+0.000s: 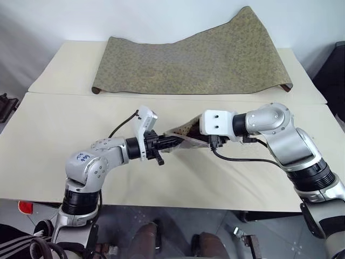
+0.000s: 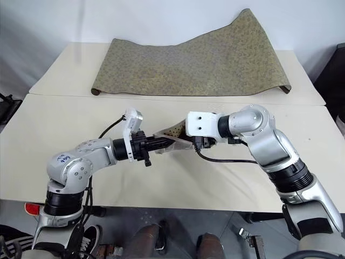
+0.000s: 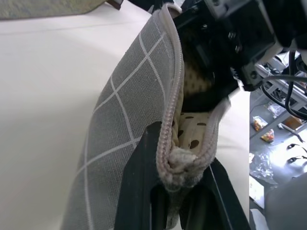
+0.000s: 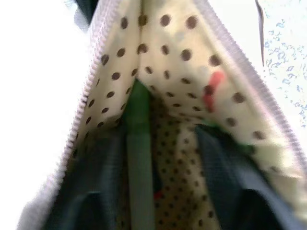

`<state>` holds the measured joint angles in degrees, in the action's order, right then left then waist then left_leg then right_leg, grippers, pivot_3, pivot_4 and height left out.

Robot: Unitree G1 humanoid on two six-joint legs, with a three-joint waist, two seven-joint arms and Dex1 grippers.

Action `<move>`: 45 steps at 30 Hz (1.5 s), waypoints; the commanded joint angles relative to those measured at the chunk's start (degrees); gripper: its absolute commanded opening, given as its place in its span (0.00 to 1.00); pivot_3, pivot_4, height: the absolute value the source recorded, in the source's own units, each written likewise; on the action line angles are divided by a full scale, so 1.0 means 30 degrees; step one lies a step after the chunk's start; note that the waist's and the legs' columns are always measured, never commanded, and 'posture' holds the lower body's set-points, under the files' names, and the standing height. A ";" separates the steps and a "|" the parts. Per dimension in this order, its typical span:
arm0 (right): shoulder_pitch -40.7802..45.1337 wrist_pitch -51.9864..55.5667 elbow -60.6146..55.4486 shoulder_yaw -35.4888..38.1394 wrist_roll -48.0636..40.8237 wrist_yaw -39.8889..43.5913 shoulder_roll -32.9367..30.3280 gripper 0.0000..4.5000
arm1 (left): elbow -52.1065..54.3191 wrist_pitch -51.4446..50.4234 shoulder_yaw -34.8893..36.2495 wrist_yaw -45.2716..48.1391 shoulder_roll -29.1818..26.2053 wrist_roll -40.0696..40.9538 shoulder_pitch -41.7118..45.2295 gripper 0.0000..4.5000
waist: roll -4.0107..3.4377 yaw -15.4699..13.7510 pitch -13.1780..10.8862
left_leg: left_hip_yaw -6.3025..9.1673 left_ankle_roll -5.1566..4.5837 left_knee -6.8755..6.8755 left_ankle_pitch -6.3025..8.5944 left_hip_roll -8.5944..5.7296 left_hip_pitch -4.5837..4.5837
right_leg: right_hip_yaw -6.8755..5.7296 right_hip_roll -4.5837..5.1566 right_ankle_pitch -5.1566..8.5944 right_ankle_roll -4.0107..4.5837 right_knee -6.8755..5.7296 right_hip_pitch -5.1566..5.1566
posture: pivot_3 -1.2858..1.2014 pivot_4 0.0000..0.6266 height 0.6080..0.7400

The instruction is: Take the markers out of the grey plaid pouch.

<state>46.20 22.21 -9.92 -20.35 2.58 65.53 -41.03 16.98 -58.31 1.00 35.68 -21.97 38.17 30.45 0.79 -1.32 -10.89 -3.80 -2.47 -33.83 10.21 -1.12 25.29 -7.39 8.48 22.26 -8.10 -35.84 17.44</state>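
The grey plaid pouch [image 1: 180, 137] hangs above the table's middle, stretched between my two grippers. My left gripper [image 3: 180, 163] is shut on the pouch's zipper end. My right gripper [image 4: 158, 136] reaches into the pouch's open mouth from the other side, its dark fingers [image 4: 230, 182] apart inside the dotted lining. A green marker [image 4: 139, 143] lies lengthwise between those fingers, close to one and with a gap to the other. A red marker [image 4: 213, 88] lies deeper in the pouch against the lining.
A large olive-gold patterned cloth [image 1: 194, 59] lies across the far side of the cream table [image 1: 54, 162], one corner raised against the wall. A seam runs across the table just in front of the cloth.
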 commanded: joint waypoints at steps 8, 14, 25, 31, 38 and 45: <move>-0.0034 -0.1801 0.0714 -0.1910 0.2975 -0.0937 0.0435 0.50 | 0.1061 0.0407 -0.0509 0.0158 0.0022 0.0480 0.0476 0.00 | 0.0000 0.0003 0.0000 | -0.0003 0.0000 0.0001 0.0000 -0.0003 -0.0001 | 0.0005 0.0001 0.0000 0.0000 0.0000 0.0002 | 0.52 0.24 1.00; 0.0241 -0.2241 0.1955 -0.2798 0.4873 -0.1544 0.1130 0.50 | 0.1307 0.0459 -0.0746 -0.0040 0.0089 0.0512 0.0356 0.00 | 0.0000 0.0018 0.0000 | -0.0002 0.0001 0.0001 -0.0001 -0.0001 -0.0003 | 0.0004 -0.0002 0.0000 0.0001 -0.0005 0.0002 | 0.52 0.24 1.00; -0.0067 -0.2333 0.3070 -0.2892 0.6476 -0.2029 0.2148 0.29 | 0.1484 0.0354 -0.0740 -0.0453 0.0303 0.0745 0.0147 0.00 | 0.0000 0.0043 0.0000 | -0.0002 0.0005 0.0000 -0.0003 -0.0001 -0.0010 | 0.0011 -0.0006 0.0000 0.0000 -0.0013 0.0001 | 0.52 0.24 1.00; -0.0173 -0.1263 0.1009 -0.1043 0.4231 -0.0941 0.2201 0.10 | 0.1178 0.0634 -0.0855 -0.0491 0.0112 0.0303 0.0136 0.00 | 0.0000 0.0029 0.0000 | -0.0003 0.0005 0.0001 -0.0003 -0.0002 -0.0010 | 0.0012 -0.0006 0.0000 0.0000 -0.0010 0.0000 | 0.52 0.24 1.00; 0.0209 0.0942 -0.1938 0.1086 0.1446 0.1263 0.0655 0.10 | 0.0444 0.1325 -0.1010 -0.0756 -0.0077 -0.0486 0.0114 0.00 | 0.0000 -0.0018 0.0000 | -0.0001 0.0003 0.0000 -0.0002 -0.0004 -0.0005 | 0.0004 0.0000 0.0000 0.0000 -0.0003 -0.0007 | 0.52 0.24 1.00; 0.0622 0.0499 -0.1700 0.0744 0.1688 0.1270 -0.0188 0.10 | 0.0308 0.1767 -0.1208 -0.1275 0.0275 -0.0601 0.0158 0.00 | 0.0000 0.0024 0.0000 | -0.0008 0.0005 0.0011 -0.0001 0.0000 -0.0009 | 0.0009 -0.0003 0.0000 0.0001 -0.0003 0.0003 | 0.52 0.24 1.00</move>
<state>45.59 26.25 -12.03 -19.80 8.11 69.50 -40.71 18.93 -53.13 -2.79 33.69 -21.17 37.88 31.00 0.79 -1.25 -10.89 -3.82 -2.45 -33.81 10.20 -1.12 25.26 -7.37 8.48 22.26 -8.09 -35.85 17.45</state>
